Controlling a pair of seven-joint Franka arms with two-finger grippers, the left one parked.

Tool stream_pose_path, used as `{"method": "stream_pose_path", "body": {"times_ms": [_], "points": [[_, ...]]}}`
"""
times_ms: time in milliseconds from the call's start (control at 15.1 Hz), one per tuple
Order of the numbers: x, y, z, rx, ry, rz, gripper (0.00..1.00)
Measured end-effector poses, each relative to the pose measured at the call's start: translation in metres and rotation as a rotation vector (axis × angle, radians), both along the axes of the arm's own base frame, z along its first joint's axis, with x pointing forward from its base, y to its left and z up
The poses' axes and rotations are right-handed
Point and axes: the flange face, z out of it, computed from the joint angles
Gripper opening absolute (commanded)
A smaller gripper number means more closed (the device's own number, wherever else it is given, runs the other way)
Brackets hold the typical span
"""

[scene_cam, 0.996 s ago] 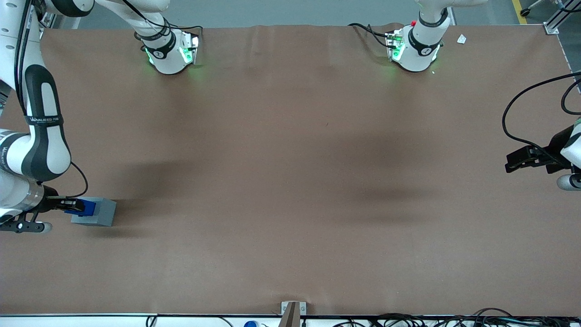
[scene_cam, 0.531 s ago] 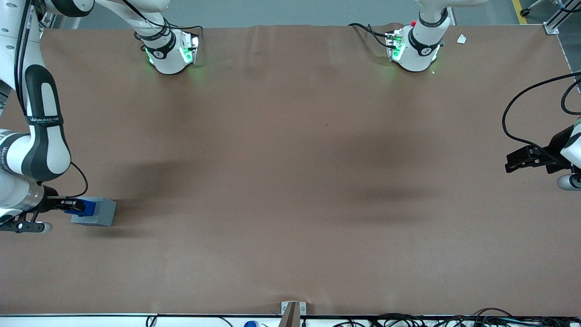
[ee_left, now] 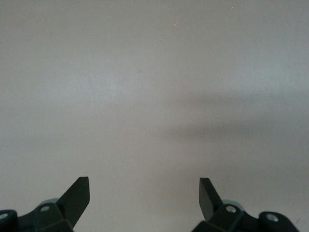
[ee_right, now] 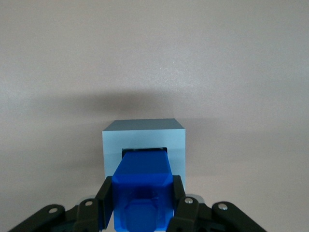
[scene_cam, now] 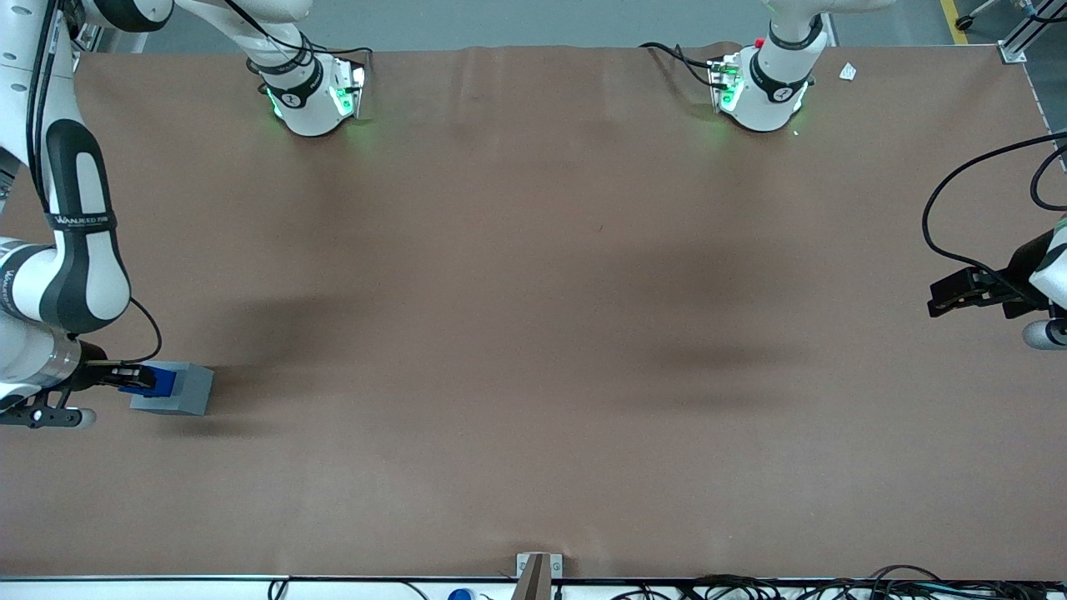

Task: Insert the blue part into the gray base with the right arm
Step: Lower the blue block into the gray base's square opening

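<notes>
Black fingers (ee_right: pixel 179 203) of our gripper (ee_right: pixel 143 200) clamp the blue part (ee_right: pixel 143 186) between them, its far end entering the recess of the gray base (ee_right: pixel 144 140). That base (scene_cam: pixel 175 390) sits on the brown table (scene_cam: pixel 533 333) toward the working arm's end.

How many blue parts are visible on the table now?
1. The blue part is held in the gripper of the right arm, its lower end in the recess of the gray base, at the working arm's end of the table.
</notes>
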Motion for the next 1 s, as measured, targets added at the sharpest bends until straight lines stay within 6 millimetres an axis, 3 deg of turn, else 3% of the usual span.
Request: {"method": "stream_pose_path", "body": {"times_ms": [797,930,996], "points": [[0.0007,-0.0001,-0.0021,0.000,-0.003,0.005,0.03],[0.0009,-0.0002,-0.0041,0.000,-0.002,0.005,0.05],[0.0010,-0.0002,-0.0058,0.000,-0.001,0.005,0.10]]}}
